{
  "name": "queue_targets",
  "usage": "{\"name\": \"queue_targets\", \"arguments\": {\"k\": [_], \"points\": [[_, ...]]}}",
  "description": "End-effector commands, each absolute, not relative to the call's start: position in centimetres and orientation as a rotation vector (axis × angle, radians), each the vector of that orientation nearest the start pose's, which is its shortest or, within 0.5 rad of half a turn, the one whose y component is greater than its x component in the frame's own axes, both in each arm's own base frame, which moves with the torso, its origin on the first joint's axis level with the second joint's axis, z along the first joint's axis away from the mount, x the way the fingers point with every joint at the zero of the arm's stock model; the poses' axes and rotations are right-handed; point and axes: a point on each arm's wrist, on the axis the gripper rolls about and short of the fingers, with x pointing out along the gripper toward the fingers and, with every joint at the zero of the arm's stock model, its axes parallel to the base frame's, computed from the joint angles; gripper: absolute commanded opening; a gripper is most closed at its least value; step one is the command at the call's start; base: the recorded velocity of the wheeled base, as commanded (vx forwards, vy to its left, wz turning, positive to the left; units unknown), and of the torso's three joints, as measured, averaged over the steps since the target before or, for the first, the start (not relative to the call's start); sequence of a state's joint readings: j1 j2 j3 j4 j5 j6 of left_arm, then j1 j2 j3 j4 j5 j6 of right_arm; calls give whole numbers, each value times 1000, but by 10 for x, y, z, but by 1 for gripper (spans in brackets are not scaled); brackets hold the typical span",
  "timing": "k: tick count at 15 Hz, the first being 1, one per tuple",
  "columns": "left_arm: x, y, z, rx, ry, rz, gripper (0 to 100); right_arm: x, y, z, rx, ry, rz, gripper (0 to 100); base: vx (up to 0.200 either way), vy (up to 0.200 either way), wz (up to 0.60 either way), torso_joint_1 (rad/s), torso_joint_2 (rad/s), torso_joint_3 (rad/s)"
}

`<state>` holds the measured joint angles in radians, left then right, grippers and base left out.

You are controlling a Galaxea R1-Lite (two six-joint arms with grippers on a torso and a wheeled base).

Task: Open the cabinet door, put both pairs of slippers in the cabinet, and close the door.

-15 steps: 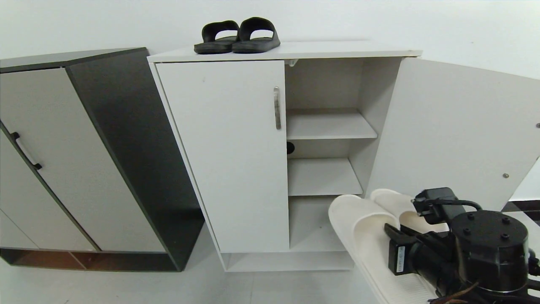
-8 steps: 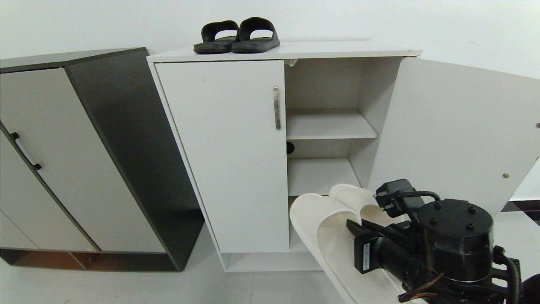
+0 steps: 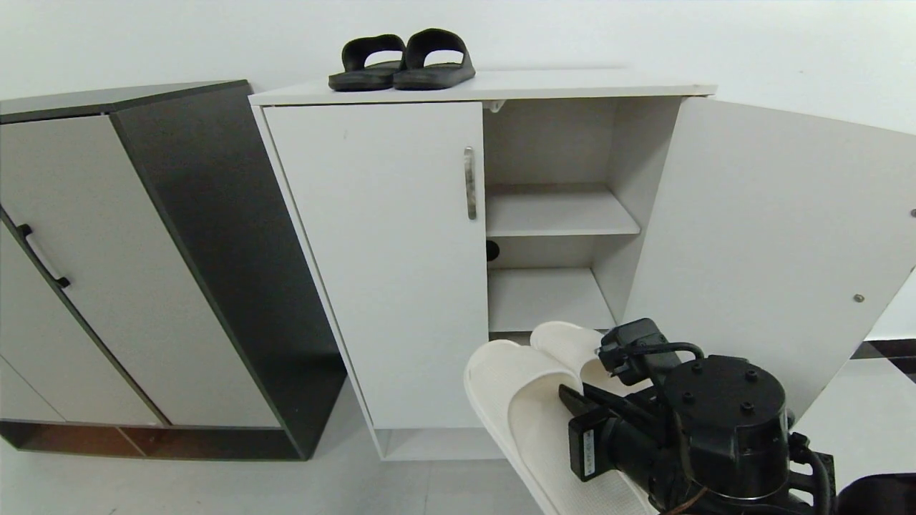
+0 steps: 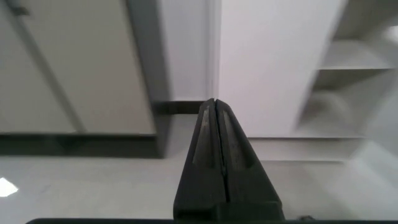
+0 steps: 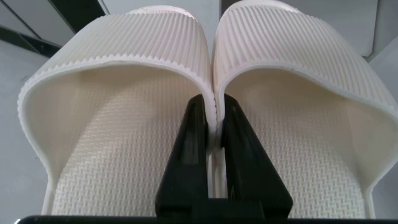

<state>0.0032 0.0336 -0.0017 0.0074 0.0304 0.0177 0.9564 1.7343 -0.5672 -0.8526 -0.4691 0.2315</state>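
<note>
- Since a second ago, my right arm has carried the white slippers [image 3: 526,400] toward my left, from in front of the swung-out door [image 3: 773,229] to just before the cabinet's [image 3: 386,272] lowest opening.
- My right gripper [image 5: 211,109] is clamped on the two inner side walls of the pair, pinching them together so that both slippers hang as one, toes toward the cabinet.
- I judge them light and soft, with ribbed straps and a textured footbed. The doubled wall is a sound place to hold, though it may flex and let the pair droop or twist.
- My left gripper [image 4: 215,124] has its fingers pressed together on nothing, held low and facing the cabinet fronts.
- Beyond the pair, the lower shelf [image 3: 547,300] and upper shelf [image 3: 558,211] sit behind the opened side; the left door is closed.
- Farthest, the black slippers [image 3: 403,63] rest side by side on the cabinet top, by its front edge toward the left corner. They look like stiffer moulded rubber; I would take them by the straps or inner walls.
</note>
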Motion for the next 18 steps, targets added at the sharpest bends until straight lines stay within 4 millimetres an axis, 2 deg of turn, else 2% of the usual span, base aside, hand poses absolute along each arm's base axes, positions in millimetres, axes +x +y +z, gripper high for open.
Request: {"name": "queue_targets", "arguments": {"k": [1, 4, 7, 10, 16, 18], "points": [[-23, 1, 75, 11, 8, 17, 0, 171, 226, 131, 12, 301, 454, 0, 0, 0, 0, 0, 0, 0], [-23, 1, 75, 12, 8, 15, 0, 173, 230, 126, 3, 315, 448, 0, 0, 0, 0, 0, 0, 0], [-23, 1, 75, 12, 8, 17, 0, 173, 235, 117, -24, 321, 397, 0, 0, -200, 0, 1, 4, 1], [-23, 1, 75, 12, 8, 17, 0, 188, 254, 101, -49, 307, 251, 0, 0, -200, 0, 4, 2, -2], [-23, 1, 75, 14, 8, 17, 0, 210, 279, 66, -55, 355, 211, 0, 0, 0, 0, 0, 0, 0], [-23, 1, 75, 15, 8, 17, 0, 229, 287, 56, -23, 357, 180, 0, 0, 0, 0, 0, 0, 0]]}}
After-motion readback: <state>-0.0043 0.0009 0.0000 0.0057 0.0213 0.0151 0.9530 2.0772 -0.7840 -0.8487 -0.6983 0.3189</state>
